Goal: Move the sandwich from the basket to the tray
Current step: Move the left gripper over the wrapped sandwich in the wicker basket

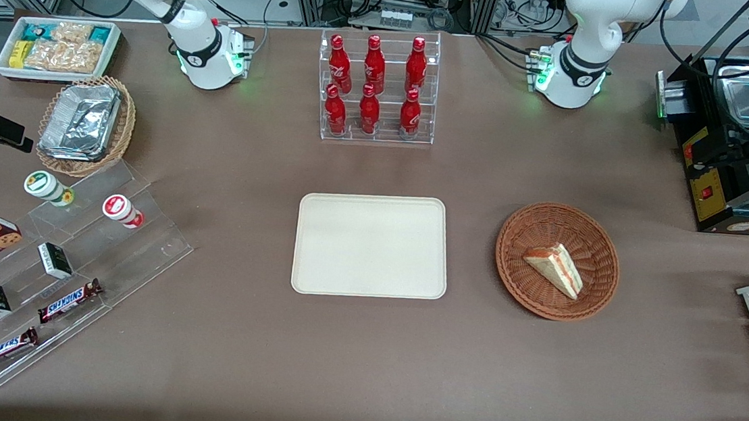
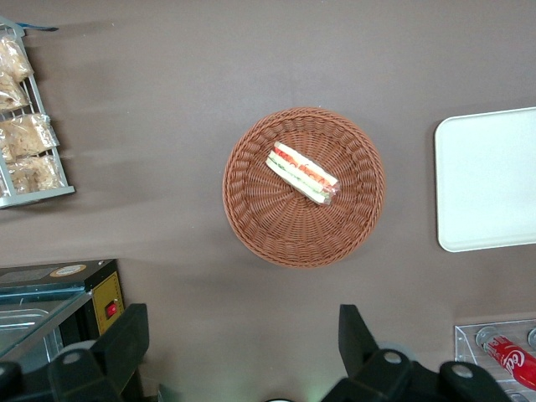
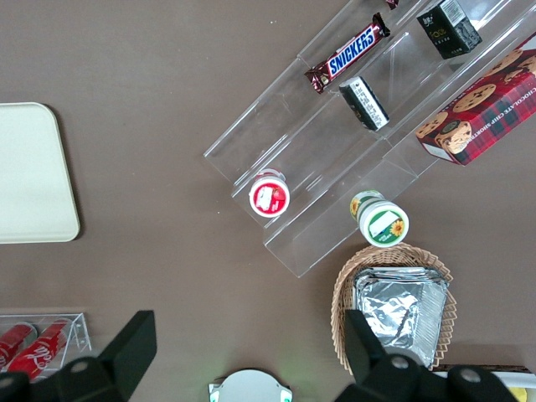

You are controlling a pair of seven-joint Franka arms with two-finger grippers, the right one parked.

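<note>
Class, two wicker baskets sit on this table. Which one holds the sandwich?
The round reddish-brown basket beside the tray holds the sandwich; the tan basket holds foil containers. The open claw is above the table, clear of it.

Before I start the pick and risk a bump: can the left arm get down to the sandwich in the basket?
Probably yes. The sandwich lies uncovered and alone in the shallow basket, and the gripper hangs above with its jaws open and nothing between.

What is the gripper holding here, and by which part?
Nothing. The gripper is open and empty, high above the table, apart from the basket. The sandwich lies untouched in the basket.
</note>
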